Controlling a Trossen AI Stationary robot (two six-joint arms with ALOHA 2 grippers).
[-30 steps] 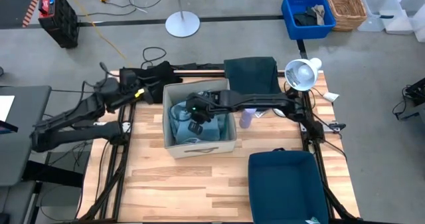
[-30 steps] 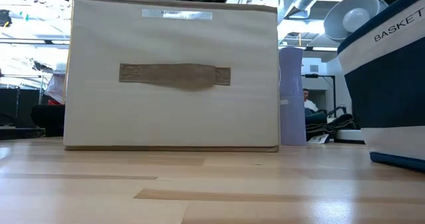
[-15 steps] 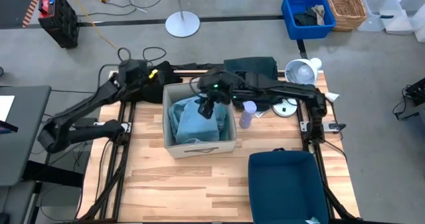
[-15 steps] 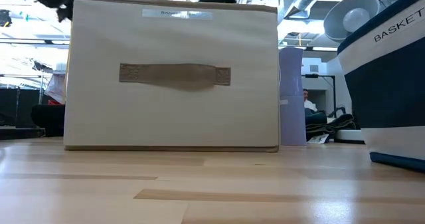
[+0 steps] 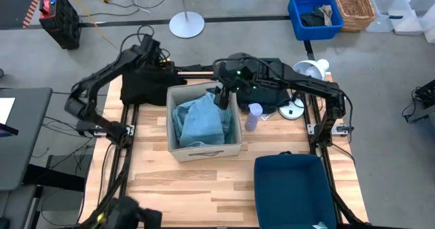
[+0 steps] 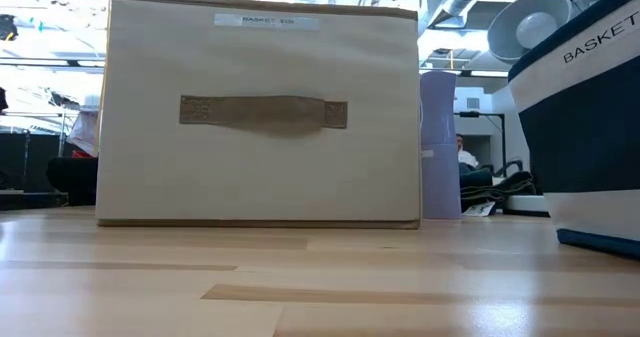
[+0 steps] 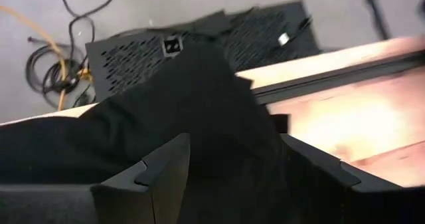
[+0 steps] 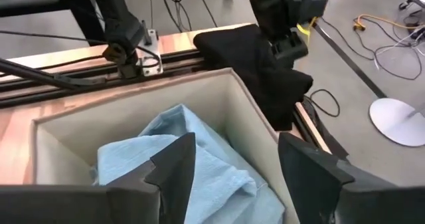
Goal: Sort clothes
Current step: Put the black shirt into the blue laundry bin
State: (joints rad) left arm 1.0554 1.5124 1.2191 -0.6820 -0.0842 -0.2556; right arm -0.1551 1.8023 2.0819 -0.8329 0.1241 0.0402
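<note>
In the low view, the dark navy soft-sided bin [image 6: 590,137] at the right edge carries white capital letters on its pale upper band that read "BASKET", running off the edge so that whatever follows is cut off. The beige fabric box [image 6: 265,117] has a small pale label [image 6: 266,20] near the top of its front face with dark print on it, too small to read. No other legible writing shows in any view.
</note>
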